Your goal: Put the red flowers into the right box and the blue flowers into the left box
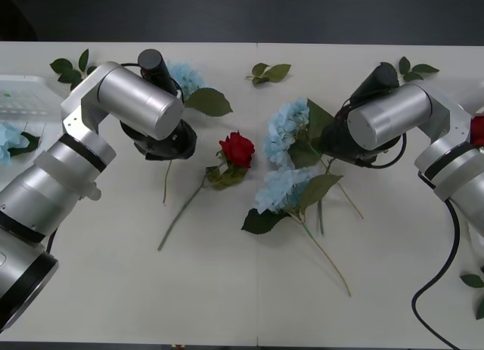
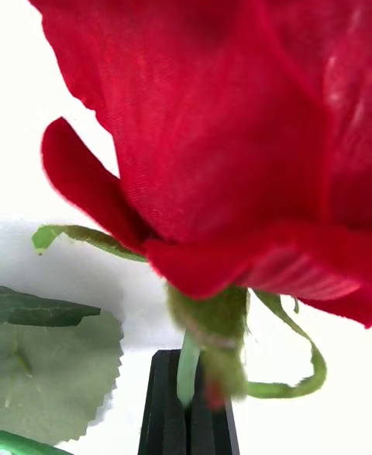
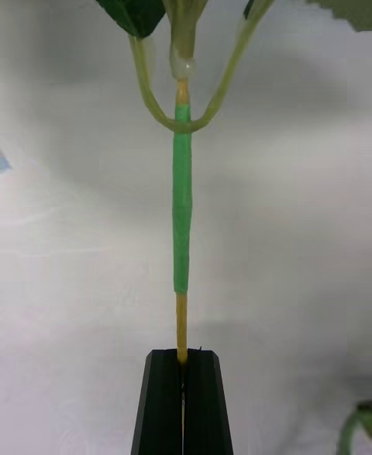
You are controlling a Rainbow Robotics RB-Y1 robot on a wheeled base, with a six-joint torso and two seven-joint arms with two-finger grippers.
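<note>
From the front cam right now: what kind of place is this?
Probably a lab or test bench, not a florist's: a plain white table strewn with artificial blue flowers and a red flower, a white sorting tray at the left edge, dark floor behind.

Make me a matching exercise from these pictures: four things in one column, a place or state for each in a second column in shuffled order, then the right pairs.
Column one:
1. left gripper
2. right gripper
3. red rose with its long stem
4. left box

Column two:
A. lying free at the middle of the table
B. at the table's far left edge
C. shut on a thin flower stem below a fork of leaves
D. shut on the stem of a red bloom

Pairs: 1-C, 2-D, 3-A, 4-B
</note>
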